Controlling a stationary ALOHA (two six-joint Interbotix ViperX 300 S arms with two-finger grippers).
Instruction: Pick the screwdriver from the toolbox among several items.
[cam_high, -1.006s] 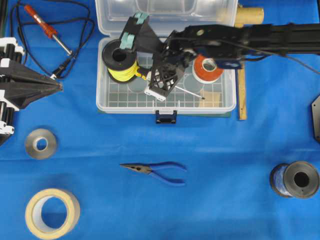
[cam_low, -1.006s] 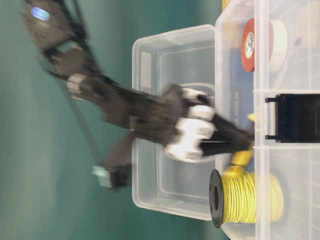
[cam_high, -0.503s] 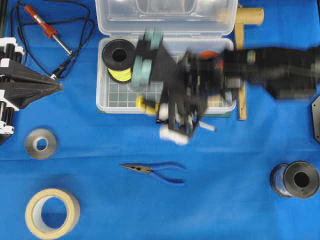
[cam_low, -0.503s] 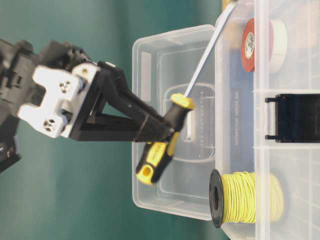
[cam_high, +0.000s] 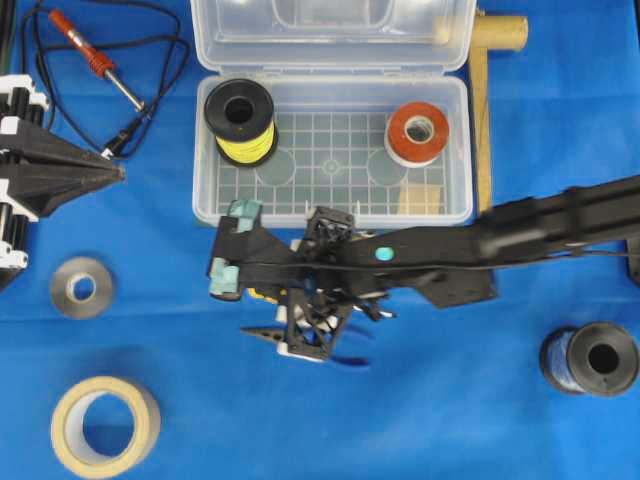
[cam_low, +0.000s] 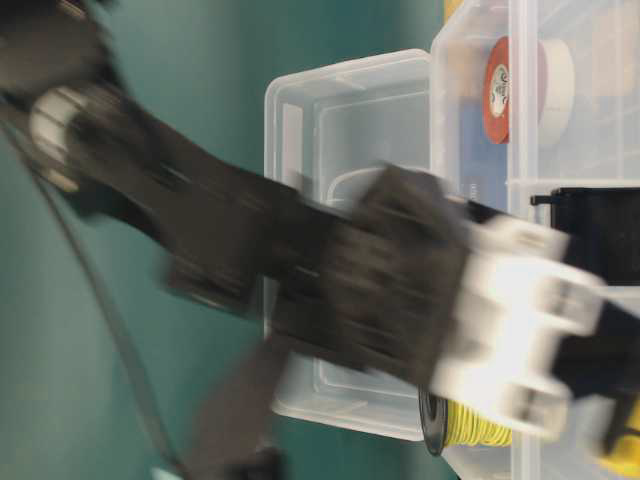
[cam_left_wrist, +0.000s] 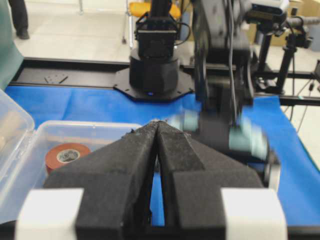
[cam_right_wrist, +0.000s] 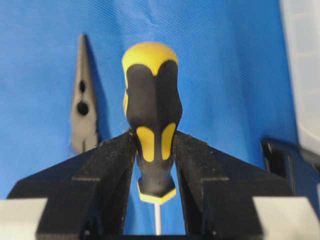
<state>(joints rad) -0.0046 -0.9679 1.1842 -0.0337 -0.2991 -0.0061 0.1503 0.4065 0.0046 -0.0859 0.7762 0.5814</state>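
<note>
Overhead view
Toolbox (cam_high: 332, 150): open on the blue worktop (cam_high: 470, 400), lid folded back to the far side. Inside sit a yellow wire spool (cam_high: 240, 120) at the left and a red tape roll (cam_high: 417, 133) at the right.
Right arm: reaches across from the right; its gripper (cam_high: 312, 325) is in front of the toolbox, directly over the blue-handled pliers (cam_high: 345, 355).
Screwdriver: only a sliver of yellow shows under the gripper, outside the toolbox.
Left gripper (cam_high: 95, 173): at the left edge, fingers pressed together, well apart from the toolbox.
Other things: a soldering iron (cam_high: 85, 50) with its cord far left, a grey tape roll (cam_high: 82, 288) and a beige tape roll (cam_high: 105, 425) near left, a dark spool (cam_high: 592, 360) near right.

Table-level view
Right arm: blurred, filling the middle in front of the toolbox (cam_low: 350, 110); the yellow spool (cam_low: 480, 425) shows low down and the red tape roll (cam_low: 497, 90) at the top.

Left wrist view
Left gripper (cam_left_wrist: 156, 131): fingers closed against each other with nothing between them; the red tape roll (cam_left_wrist: 67, 156) lies in the toolbox at left.

Right wrist view
Right gripper (cam_right_wrist: 152, 145): fingers pinch the screwdriver (cam_right_wrist: 151, 107) low on its yellow-and-black handle – the butt points away from the camera and the thin shaft runs back toward it.
Pliers (cam_right_wrist: 84, 107): grey jaws on the blue worktop, just left of the handle.
</note>
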